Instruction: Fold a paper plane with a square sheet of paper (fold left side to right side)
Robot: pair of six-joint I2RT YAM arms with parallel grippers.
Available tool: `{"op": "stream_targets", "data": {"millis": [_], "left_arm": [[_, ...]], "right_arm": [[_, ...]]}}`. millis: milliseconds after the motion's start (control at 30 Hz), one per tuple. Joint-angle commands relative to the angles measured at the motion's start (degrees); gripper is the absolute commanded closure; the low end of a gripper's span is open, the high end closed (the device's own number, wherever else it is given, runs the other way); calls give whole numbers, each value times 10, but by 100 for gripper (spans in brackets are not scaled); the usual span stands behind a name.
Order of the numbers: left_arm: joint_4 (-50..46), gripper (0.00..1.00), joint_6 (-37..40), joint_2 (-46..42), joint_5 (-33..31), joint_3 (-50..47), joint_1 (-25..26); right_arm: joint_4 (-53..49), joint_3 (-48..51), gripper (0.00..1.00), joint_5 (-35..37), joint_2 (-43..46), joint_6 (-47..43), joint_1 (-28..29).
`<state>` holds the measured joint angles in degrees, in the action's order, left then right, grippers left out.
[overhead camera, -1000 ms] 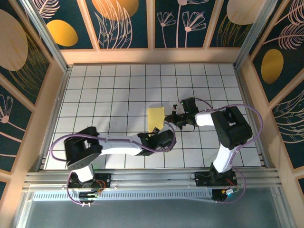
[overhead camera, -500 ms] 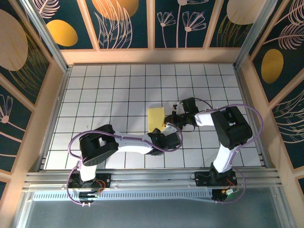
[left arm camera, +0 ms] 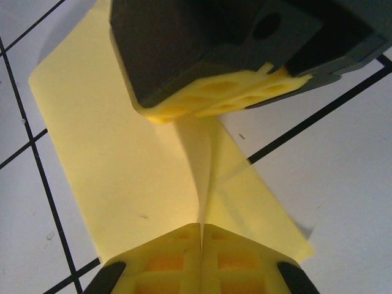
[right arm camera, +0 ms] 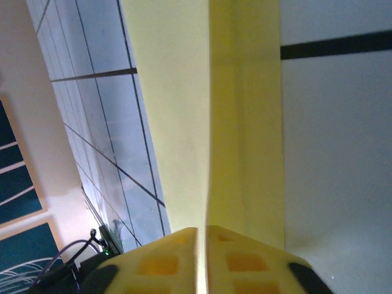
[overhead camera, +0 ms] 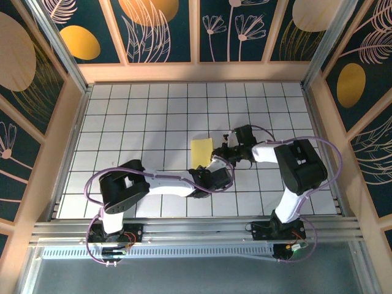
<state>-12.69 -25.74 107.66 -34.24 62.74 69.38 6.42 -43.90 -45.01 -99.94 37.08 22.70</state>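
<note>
Left hand (left arm camera: 201,244), seen from your left wrist camera, has its two yellow fingertips pressed together, clamped on a raised ridge of the square sheet of paper (left arm camera: 116,159); a thin pale yellow edge rises straight out of the seam between them. Your right hand (left arm camera: 223,98) faces it from the far end of that ridge, its yellow pads low over the paper. In its own wrist camera those pads nearly meet, with the sheet's edge caught in the narrow seam (any gap is too fine to judge). From the overhead camera, the paper (overhead camera: 199,151) appears as a narrow upright yellow rectangle near the middle of the white gridded table (overhead camera: 135,122). It lies mostly flat, with its right side lifted where the two hands meet. Your left arm reaches in from the lower left and your right arm from the right, so both hands sit just beside the sheet's right edge.
</note>
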Motion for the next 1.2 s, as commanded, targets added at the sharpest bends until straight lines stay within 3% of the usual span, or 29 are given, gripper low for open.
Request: {"op": "stream_targets", "data": {"millis": [0, 167, 367, 500, 633, 867, 1167], "left_arm": [[31, 100, -6, -44, 50, -22, -16], [87, 100, -17, -84, 167, -65, -50], [156, 100, -58, -116, 302, -119, -96], [202, 100, -97, -125, 373, -152, -128], [250, 100, -134, -132, 420, -184, -153], [277, 100, -165, -129, 450, -198, -174], [269, 100, -176, -117, 451, -198, -177]], "right_arm": [[-19, -22, 76, 6, 45, -20, -16], [-47, -11, 60, 43, 113, -42, -49], [-114, 28, 59, 108, 183, -94, -68], [-125, 69, 75, 103, 216, -101, -64], [-111, 113, 100, 94, 244, -83, -28], [-30, 170, 100, 110, 233, -11, 68], [-27, 142, 100, 146, 171, -9, 118]]}}
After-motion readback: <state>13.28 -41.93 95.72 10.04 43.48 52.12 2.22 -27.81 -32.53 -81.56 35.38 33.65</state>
